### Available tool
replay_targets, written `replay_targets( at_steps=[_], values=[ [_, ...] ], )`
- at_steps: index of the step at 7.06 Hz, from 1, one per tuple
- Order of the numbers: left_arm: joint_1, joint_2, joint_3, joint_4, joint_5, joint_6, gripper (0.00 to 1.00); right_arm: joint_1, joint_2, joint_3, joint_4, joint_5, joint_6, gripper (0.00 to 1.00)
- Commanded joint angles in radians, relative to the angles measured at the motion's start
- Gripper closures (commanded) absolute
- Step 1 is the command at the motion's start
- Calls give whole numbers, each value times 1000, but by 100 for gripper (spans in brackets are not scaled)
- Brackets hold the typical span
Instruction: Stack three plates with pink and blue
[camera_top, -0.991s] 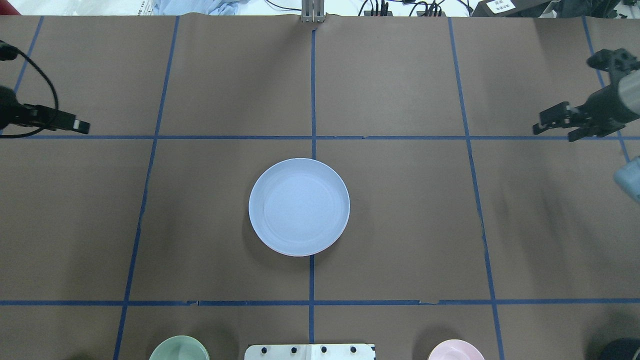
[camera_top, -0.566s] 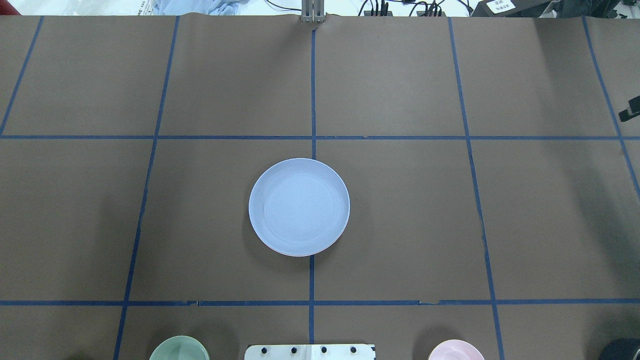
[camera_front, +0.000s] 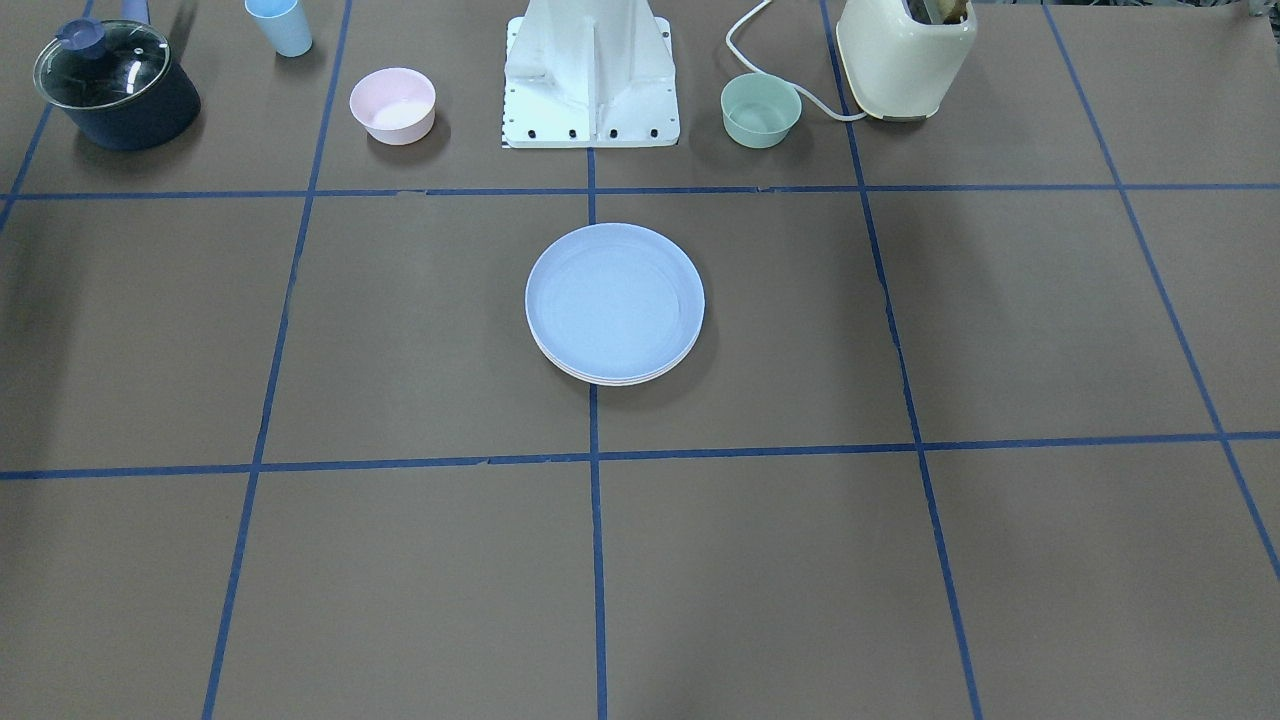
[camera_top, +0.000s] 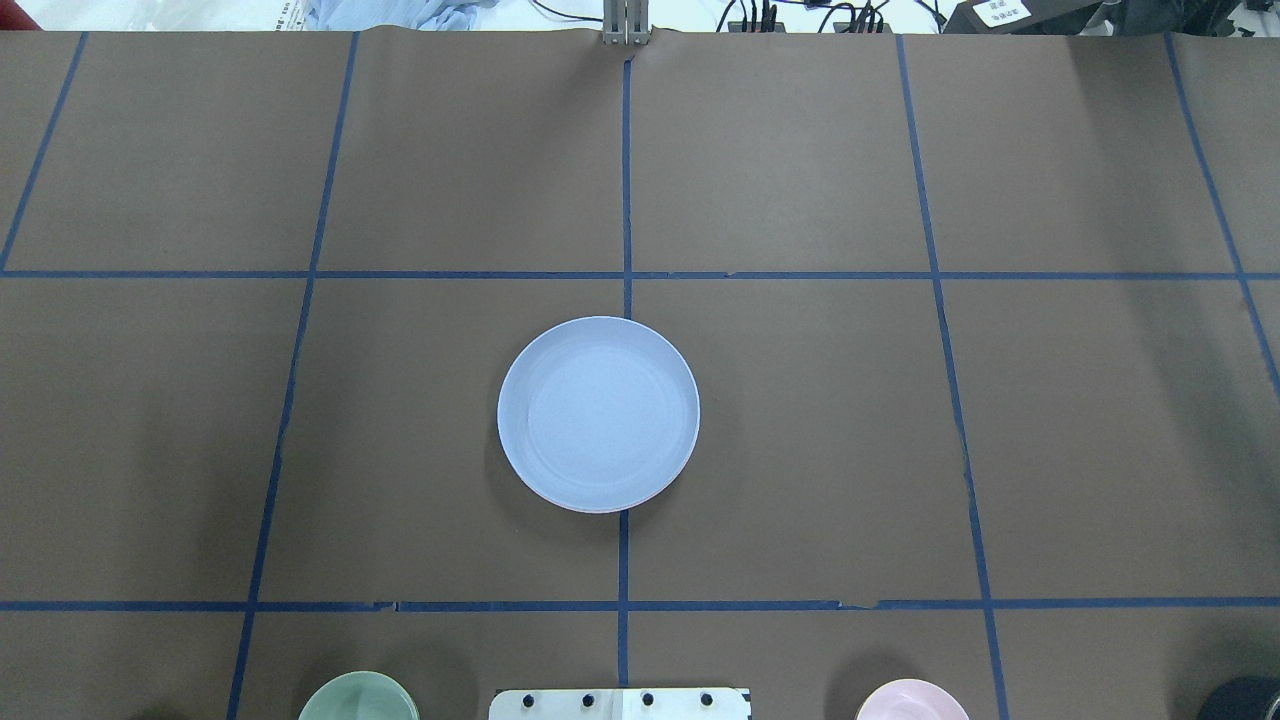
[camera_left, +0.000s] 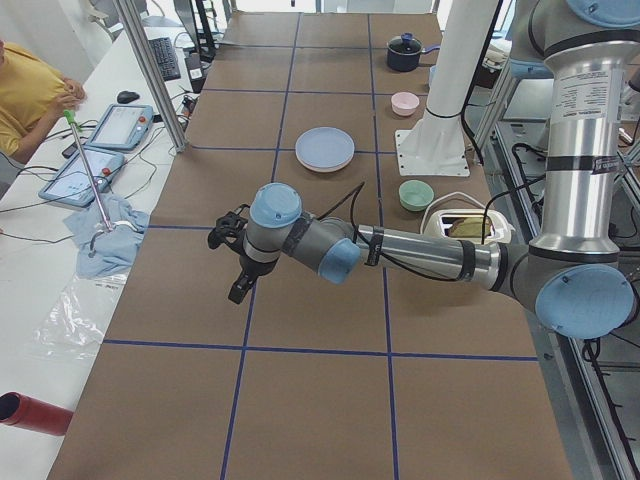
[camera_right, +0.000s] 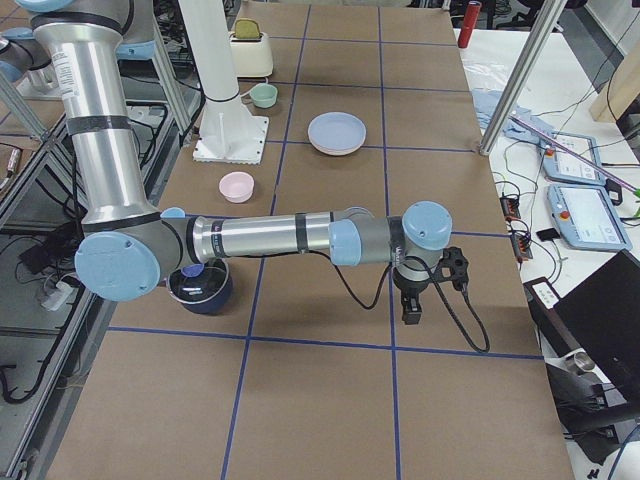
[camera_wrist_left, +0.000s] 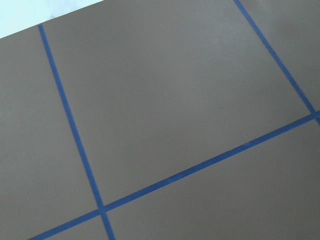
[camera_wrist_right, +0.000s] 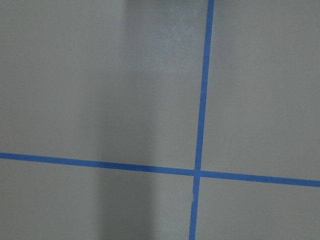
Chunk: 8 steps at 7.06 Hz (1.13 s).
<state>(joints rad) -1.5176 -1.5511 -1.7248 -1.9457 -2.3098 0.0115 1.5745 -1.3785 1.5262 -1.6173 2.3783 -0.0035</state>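
Stack of plates (camera_front: 612, 375): it stood in the middle of the desk (camera_front: 1000, 560), well apart from all four edges, across the centre tape line (camera_front: 596, 560).
Blue plate (camera_front: 614, 300): it lay on top of the stack, flat, with the rim up and nothing in it.
Lower plates: only thin pale rims showed under the blue plate, at the side toward the operators' edge; their colours could not be told with certainty.
Left claw (camera_left: 238, 293): it hung above the desk toward the left end, pointing down, well apart from the stack. It appeared only in the side view, so I cannot tell if it was open or closed.
Right claw (camera_right: 410, 316): it hung above the desk toward the right end, pointing down, also well apart from the stack. Again I cannot tell if it was open or closed.
Wrist views: both showed the brown desk and blue tape, and the left one also a white surface past the desk's edge.
Robot's edge of the desk: the robot base (camera_front: 590, 80) stood in the middle, with a pink bowl (camera_front: 393, 104) and a green bowl (camera_front: 761, 109) near it on either side.
Further along that edge: a toaster (camera_front: 905, 55), a blue cup (camera_front: 280, 25) and a dark pot (camera_front: 115, 85) with a glass lid.
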Motion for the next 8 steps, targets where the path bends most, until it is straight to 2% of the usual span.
replay_targets(
  at_steps=[1, 3, 7, 8],
  values=[
    [-30, -17, -1, 83, -8, 60, 1, 33, 26, 49, -129, -1, -67, 0],
    [-33, -111, -6, 289, -10, 61, 1, 21, 16, 77, -142, -69, -67, 0],
    [-36, -113, -1, 338, -11, 47, 1, 10, 9, 81, -150, -59, -65, 0],
    [-35, -116, -2, 394, -10, 36, 1, 10, 7, 83, -148, -57, -65, 0]
  ],
)
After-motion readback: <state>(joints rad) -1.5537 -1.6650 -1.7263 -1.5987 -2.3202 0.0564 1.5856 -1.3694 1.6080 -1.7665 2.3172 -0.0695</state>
